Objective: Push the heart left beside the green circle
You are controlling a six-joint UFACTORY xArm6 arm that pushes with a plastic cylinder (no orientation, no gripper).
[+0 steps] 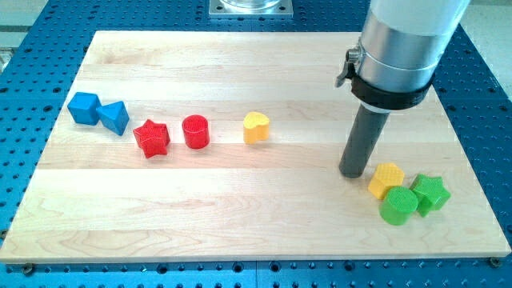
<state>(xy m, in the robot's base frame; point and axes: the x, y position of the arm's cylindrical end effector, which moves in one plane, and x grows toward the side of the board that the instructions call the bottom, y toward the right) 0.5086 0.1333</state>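
A lab: wooden board (264, 216) on blue perforated bench (24, 80).

The yellow heart (255, 127) lies flat on the desk (240, 200) near the middle, a little toward the view's top, its lobes pointing to the view's top. The green circle (398, 206), a short upright cylinder, stands well apart from it near the view's lower right corner.

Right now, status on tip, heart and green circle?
My tip down, just left of the yellow block. Yellow heart mid-board, untouched. Green circle far right. My tip between them.
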